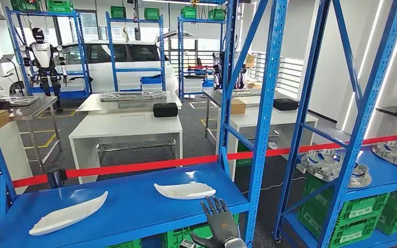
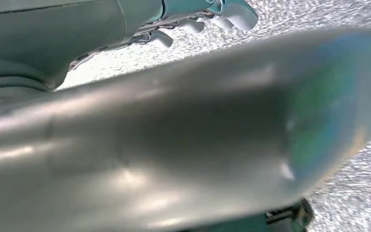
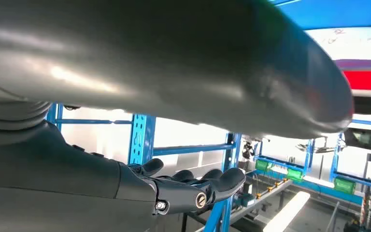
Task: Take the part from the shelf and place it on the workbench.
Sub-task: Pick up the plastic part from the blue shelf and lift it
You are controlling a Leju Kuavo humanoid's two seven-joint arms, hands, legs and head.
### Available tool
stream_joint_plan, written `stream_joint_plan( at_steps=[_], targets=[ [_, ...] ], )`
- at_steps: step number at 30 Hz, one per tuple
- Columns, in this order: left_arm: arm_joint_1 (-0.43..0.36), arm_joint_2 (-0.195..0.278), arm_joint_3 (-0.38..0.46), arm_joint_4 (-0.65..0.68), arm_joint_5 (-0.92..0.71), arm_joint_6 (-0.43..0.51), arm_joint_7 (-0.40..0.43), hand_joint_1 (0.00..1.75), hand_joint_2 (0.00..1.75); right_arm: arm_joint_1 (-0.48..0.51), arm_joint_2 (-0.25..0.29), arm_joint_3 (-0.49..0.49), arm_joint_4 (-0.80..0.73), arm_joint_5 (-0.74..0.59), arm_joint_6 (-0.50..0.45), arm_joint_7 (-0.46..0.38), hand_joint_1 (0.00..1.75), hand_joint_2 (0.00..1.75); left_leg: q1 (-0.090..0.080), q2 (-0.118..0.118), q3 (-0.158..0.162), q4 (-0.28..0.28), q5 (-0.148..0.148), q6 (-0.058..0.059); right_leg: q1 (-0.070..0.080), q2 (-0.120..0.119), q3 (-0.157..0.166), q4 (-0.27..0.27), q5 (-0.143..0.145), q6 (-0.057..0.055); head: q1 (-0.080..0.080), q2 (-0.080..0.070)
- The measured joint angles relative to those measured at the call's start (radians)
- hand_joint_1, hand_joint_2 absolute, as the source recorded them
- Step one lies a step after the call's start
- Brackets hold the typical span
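Two white curved parts lie on the blue shelf board (image 1: 134,206): one (image 1: 184,190) near the middle, the other (image 1: 68,214) toward the left front. My right hand (image 1: 218,223) rises from the bottom edge just in front of and slightly right of the middle part, fingers spread and holding nothing, a short gap from the part. In the right wrist view the right hand's fingers (image 3: 193,186) stretch out straight with nothing in them. My left hand (image 2: 198,19) hangs over grey speckled floor, its fingers loose and empty.
Blue shelf uprights (image 1: 266,119) stand just right of my right hand. A red barrier tape (image 1: 134,166) runs behind the shelf. Metal wheel-like parts (image 1: 336,168) sit on the neighbouring shelf to the right. White workbenches (image 1: 126,129) stand beyond the tape, with another robot (image 1: 42,54) far back.
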Motion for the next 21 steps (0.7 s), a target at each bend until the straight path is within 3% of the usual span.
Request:
stream_joint_plan(
  at_steps=[2,3,5,7,10,12,13,16,18,19,21],
  targets=[
    [0.002,0.000,0.000,0.000,0.000,0.000,0.001,0.00,0.00,0.004,0.000,0.000,0.000,0.000,0.000,0.000,0.00,0.00,0.000,-0.001,0.005,0.002,-0.005,-0.003,0.000,0.000,-0.019,0.009,0.012,-0.002,0.001,0.000],
    [0.003,0.000,0.000,0.000,0.000,0.000,0.001,0.00,0.00,0.007,0.000,0.000,0.000,0.000,0.000,0.000,0.00,0.00,0.001,-0.001,0.011,0.004,-0.011,-0.006,-0.001,0.000,-0.026,-0.004,0.036,-0.003,0.001,0.000],
    [0.003,-0.001,0.000,0.000,-0.001,0.000,0.002,0.00,0.00,0.009,0.000,0.000,0.000,0.000,-0.001,0.000,0.00,0.00,0.003,-0.001,0.026,0.008,-0.027,-0.016,-0.001,-0.001,0.010,-0.129,0.128,-0.008,0.002,0.000],
    [0.001,-0.002,0.000,0.000,-0.001,0.000,0.002,0.00,0.00,0.008,-0.001,0.000,0.000,0.000,-0.001,-0.001,0.00,0.00,0.004,-0.001,0.036,0.013,-0.042,-0.030,0.005,-0.003,0.048,-0.236,0.162,-0.015,0.001,0.000],
    [-0.001,-0.002,0.000,-0.001,-0.002,0.000,0.004,0.00,0.00,0.010,-0.001,0.000,0.000,0.000,-0.001,-0.001,0.00,0.00,0.003,0.000,0.044,0.017,-0.052,-0.053,0.009,-0.001,0.062,-0.257,0.156,-0.038,-0.002,0.000],
    [-0.001,-0.002,0.000,-0.001,-0.002,0.000,0.004,0.00,0.00,0.008,-0.002,0.000,0.000,0.000,-0.002,-0.001,0.00,0.00,0.005,0.002,0.035,0.048,-0.055,-0.064,0.007,0.000,0.075,-0.260,0.155,-0.054,-0.005,0.000],
    [-0.002,-0.001,0.000,-0.001,-0.002,0.000,0.004,0.00,0.00,0.007,-0.002,0.000,0.000,0.000,-0.002,-0.001,0.00,0.00,0.007,0.002,0.011,0.089,-0.063,-0.069,0.006,0.001,0.084,-0.261,0.150,-0.060,-0.006,0.000],
    [-0.002,-0.001,0.000,-0.001,-0.002,0.000,0.005,0.00,0.00,0.007,-0.002,0.000,0.000,0.000,-0.002,-0.001,0.00,0.00,0.009,0.003,-0.109,0.265,-0.119,-0.078,0.008,0.001,0.109,-0.262,0.129,-0.070,-0.008,0.000],
    [0.003,-0.001,0.000,-0.001,-0.003,0.000,0.005,0.00,0.00,0.013,-0.002,0.000,0.000,0.000,-0.002,-0.002,0.00,0.00,0.009,0.003,-0.156,0.290,-0.131,-0.080,0.009,0.001,0.133,-0.262,0.110,-0.071,-0.009,0.000],
    [0.005,-0.001,0.000,0.000,-0.003,0.000,0.005,0.00,0.00,0.014,-0.002,0.000,0.000,0.000,-0.002,-0.002,0.00,0.00,0.008,0.003,-0.157,0.254,-0.106,-0.077,0.009,0.002,0.147,-0.262,0.099,-0.071,-0.009,0.000],
    [0.007,-0.001,0.000,0.000,-0.003,0.000,0.005,0.00,0.00,0.013,-0.001,0.000,0.000,0.000,-0.003,-0.004,0.00,0.00,0.005,0.003,-0.132,0.124,0.002,-0.065,0.011,0.003,0.178,-0.260,0.077,-0.068,-0.010,0.000]
  ],
)
